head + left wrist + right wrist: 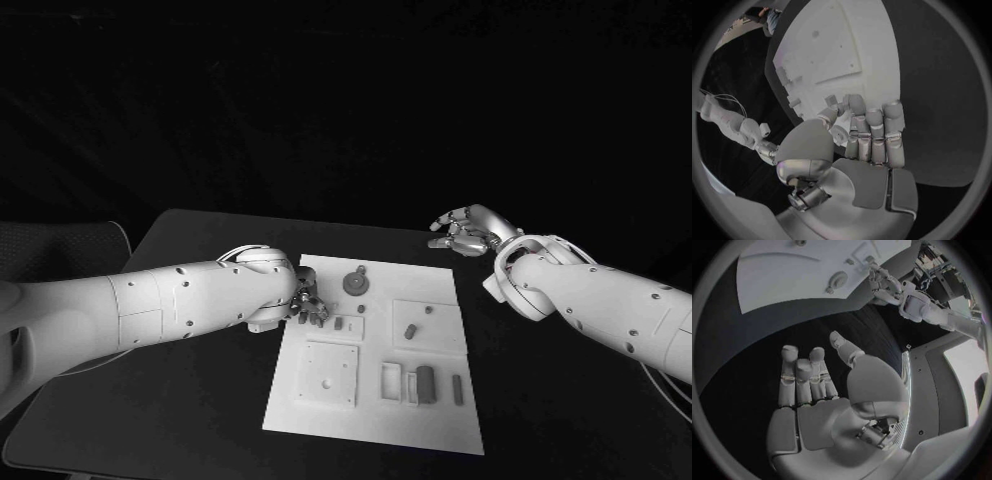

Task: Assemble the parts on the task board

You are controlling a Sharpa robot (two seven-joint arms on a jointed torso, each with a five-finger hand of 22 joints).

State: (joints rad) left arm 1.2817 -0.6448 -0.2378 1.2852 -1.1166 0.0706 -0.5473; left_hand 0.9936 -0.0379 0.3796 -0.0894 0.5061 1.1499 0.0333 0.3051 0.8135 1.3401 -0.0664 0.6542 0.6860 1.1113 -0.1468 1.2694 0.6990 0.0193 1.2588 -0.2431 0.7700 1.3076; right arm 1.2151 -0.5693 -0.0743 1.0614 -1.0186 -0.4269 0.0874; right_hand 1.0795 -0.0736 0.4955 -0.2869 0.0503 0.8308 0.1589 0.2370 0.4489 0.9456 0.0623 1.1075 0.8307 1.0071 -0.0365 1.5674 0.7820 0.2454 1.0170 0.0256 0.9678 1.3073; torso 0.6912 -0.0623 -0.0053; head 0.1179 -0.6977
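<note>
- I see the task board [378,385] mid-table [188,400]; my left arm [173,300] overlaps its left edge.
- Parts on board: round piece [355,284] at far end, bars [424,381] in near recesses.
- Left hand [300,305] over board's left edge, fingers together; can't tell if it grips anything.
- Right hand [464,232] off board, fingers apart, empty.

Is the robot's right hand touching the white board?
Apart. In the head view the right hand sits over the black table past the task board's far right corner, with dark table between them. The right wrist view shows the same gap.
</note>
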